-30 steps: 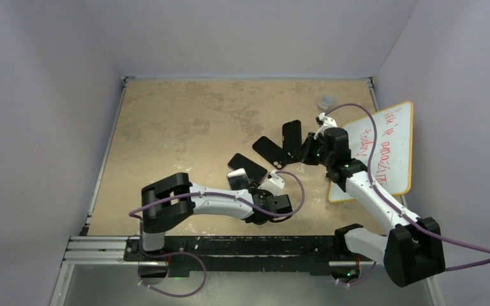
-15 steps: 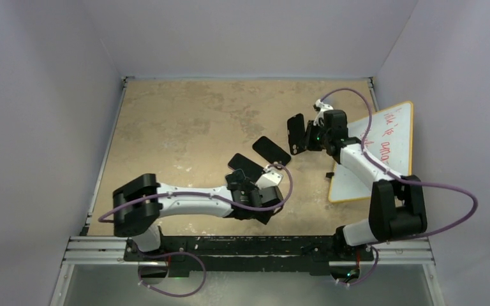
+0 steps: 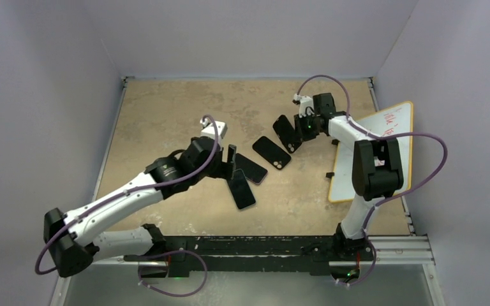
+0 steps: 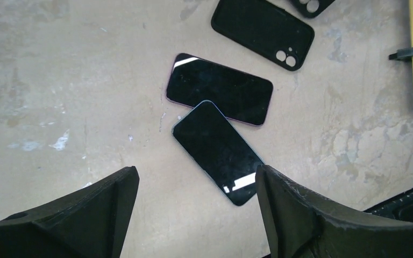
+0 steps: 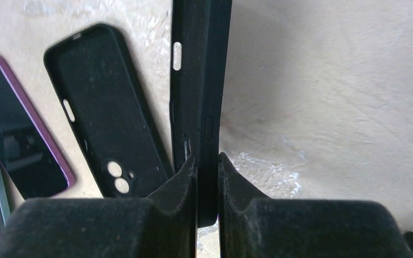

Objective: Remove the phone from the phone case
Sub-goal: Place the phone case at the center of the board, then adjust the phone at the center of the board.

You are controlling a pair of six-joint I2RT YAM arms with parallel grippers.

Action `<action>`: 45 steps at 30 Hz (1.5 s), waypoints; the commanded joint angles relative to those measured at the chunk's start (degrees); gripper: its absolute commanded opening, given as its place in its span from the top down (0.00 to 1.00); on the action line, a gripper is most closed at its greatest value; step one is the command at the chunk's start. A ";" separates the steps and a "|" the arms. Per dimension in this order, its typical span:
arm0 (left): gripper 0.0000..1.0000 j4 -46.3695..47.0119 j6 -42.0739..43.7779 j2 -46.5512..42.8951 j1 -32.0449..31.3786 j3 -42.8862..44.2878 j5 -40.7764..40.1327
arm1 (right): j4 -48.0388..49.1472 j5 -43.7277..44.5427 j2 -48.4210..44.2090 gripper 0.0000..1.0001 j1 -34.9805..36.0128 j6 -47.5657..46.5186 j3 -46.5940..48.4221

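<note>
**Clamping One Case by Its Edge, Two Phones Lying Bare**

The tan table (image 3: 166, 115) carries a whiteboard (image 3: 392, 159) at its 3 o'clock side. Near the table's centre hangs the left gripper (image 3: 230, 159), jaws spread wide and grasping nothing. At 2 o'clock from the centre, the right gripper (image 5: 207, 161) is clenched on the long rim of a black phone case (image 5: 201, 80) tilted slightly; whether a phone sits inside cannot be told. A purple-edged phone (image 4: 219, 88) and a blue-edged phone (image 4: 218, 152) lie flat and touching at 4 to 5 o'clock from the left gripper. An empty case (image 4: 262, 32) lies at 1 o'clock from them. A small black clip (image 3: 330, 174) sits at the whiteboard's 9 o'clock edge.
</note>
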 commanded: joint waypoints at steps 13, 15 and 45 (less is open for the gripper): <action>0.12 -8.72 10.80 -10.48 3.35 6.09 -13.25 | -2.63 12.26 -2.29 0.36 -0.03 -0.97 1.80; 0.12 -8.02 11.76 -10.44 5.02 5.58 -12.20 | -1.22 16.24 -4.03 0.32 0.01 0.29 1.14; 0.12 -1.55 13.52 -15.27 26.37 -3.06 1.45 | 15.31 16.88 -7.54 0.28 39.18 24.90 -11.30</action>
